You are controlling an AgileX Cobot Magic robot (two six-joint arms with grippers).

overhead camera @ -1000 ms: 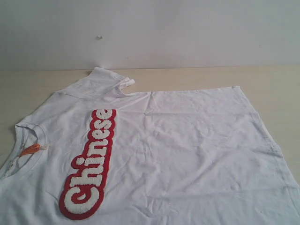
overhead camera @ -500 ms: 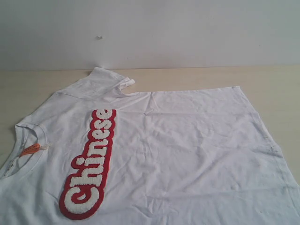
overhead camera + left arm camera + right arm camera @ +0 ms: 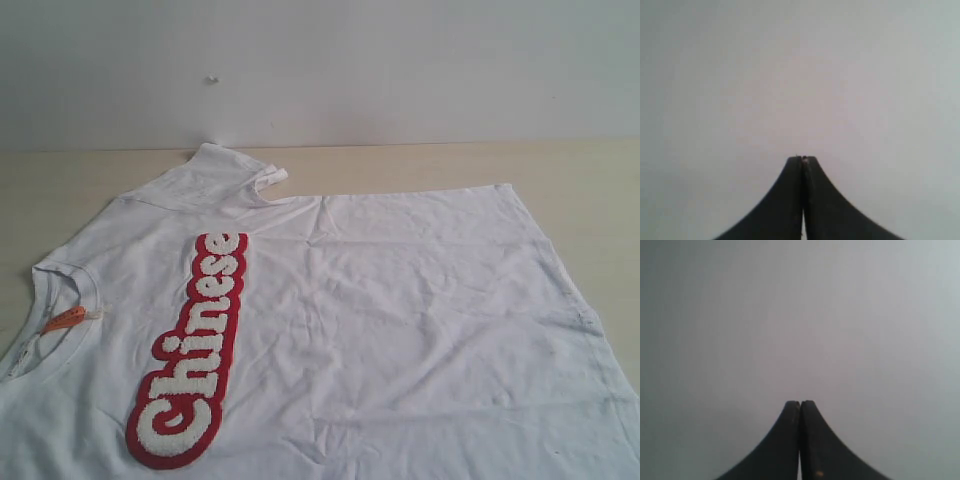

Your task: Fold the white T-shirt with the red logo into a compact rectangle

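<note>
The white T-shirt (image 3: 400, 320) lies spread flat and face up on the table, its neck with the small orange tag (image 3: 64, 319) at the left and its hem at the right. The red logo (image 3: 192, 345) runs as a long strip across the chest. One sleeve (image 3: 215, 178) points toward the back wall. No gripper shows in the exterior view. My left gripper (image 3: 802, 159) is shut with nothing between its black fingers, seen against a blank pale surface. My right gripper (image 3: 800, 402) is likewise shut and empty.
The shirt rests on a light wooden table (image 3: 590, 190) that meets a plain white wall (image 3: 400, 70) at the back. The shirt's near part runs out of the picture at the bottom.
</note>
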